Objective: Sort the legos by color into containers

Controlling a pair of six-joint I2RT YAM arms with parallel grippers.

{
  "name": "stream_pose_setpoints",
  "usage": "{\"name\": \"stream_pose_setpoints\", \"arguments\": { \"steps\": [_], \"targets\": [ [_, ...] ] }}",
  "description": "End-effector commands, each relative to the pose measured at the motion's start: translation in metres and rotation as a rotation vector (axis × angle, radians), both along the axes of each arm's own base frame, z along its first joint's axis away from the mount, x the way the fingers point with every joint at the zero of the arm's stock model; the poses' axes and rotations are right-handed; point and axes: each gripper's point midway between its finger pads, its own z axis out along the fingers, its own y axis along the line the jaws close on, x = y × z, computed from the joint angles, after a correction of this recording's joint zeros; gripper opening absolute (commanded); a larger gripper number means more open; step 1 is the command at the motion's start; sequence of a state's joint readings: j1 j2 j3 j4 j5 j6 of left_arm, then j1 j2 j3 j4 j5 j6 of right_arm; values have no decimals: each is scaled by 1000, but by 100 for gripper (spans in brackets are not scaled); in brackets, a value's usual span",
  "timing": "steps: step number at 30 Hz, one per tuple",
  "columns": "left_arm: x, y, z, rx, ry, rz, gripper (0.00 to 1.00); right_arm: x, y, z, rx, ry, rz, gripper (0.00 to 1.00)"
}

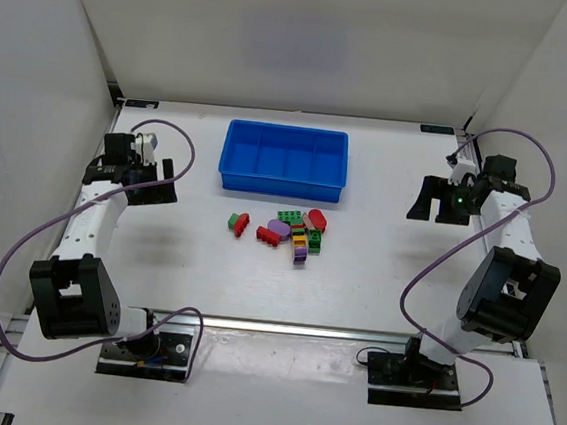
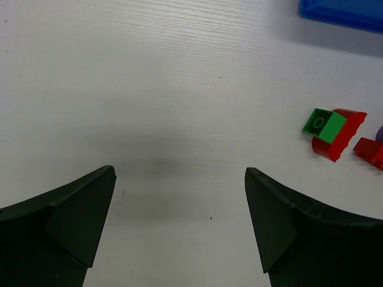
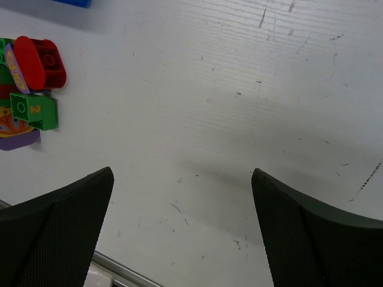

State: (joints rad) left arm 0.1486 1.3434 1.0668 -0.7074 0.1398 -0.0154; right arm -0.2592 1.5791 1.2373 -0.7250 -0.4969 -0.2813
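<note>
The legos [image 1: 287, 231] lie in a loose cluster on the desk [image 1: 358, 270], just in front of the blue tray [image 1: 282, 185] and all outside it. The left hand [image 1: 169, 183] hangs over the desk left of the cluster, its fingers spread wide apart and gripping nothing. The right hand [image 1: 436, 209], equally wide apart, hangs well off to the cluster's right.

You have one left gripper [image 2: 179, 173], one right gripper [image 3: 182, 173], one blue tray [image 1: 228, 179] with four compartments [image 1: 242, 154], and about ten legos [image 1: 292, 231]. Ahead-right of your left fingers lie one green brick [image 2: 323, 124] and one red brick [image 2: 341, 142].
</note>
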Motion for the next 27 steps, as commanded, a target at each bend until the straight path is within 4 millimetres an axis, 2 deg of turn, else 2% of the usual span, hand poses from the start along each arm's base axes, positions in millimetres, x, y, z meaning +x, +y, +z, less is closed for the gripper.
{"name": "stream_pose_setpoints", "arguments": {
  "steps": [1,4,8,9,13,14,16,17,22,24,25,27],
  "targets": [
    [8,0,16,10,-46,-15,100,8,0,16,7,-43,18,99],
    [8,-1,20,35,-65,-86,100,7,0,15,5,-38,21,99],
    [4,-22,35,-5,-134,-238,99,5,1,14,8,-35,29,99],
    [1,-33,40,-40,-162,-296,99,5,1,13,8,-33,30,99],
    [-5,-52,52,-82,-224,-431,100,4,3,13,19,-33,35,99],
    [-7,-56,55,-68,-249,-496,100,3,5,13,24,-32,42,99],
    [-18,-80,67,-100,-292,-649,99,2,8,17,37,-47,64,99],
    [-20,-85,68,-53,-317,-741,99,1,11,18,49,-52,77,99],
    [-41,-116,61,9,-331,-1053,99,-6,21,20,75,-60,145,99],
    [-46,-120,54,19,-340,-1151,99,-8,24,19,78,-60,157,99],
    [-51,-135,52,10,-344,-1228,99,-8,26,19,79,-61,162,99],
    [-52,-144,47,27,-348,-1308,99,-8,28,20,79,-61,167,99]
  ]
}}
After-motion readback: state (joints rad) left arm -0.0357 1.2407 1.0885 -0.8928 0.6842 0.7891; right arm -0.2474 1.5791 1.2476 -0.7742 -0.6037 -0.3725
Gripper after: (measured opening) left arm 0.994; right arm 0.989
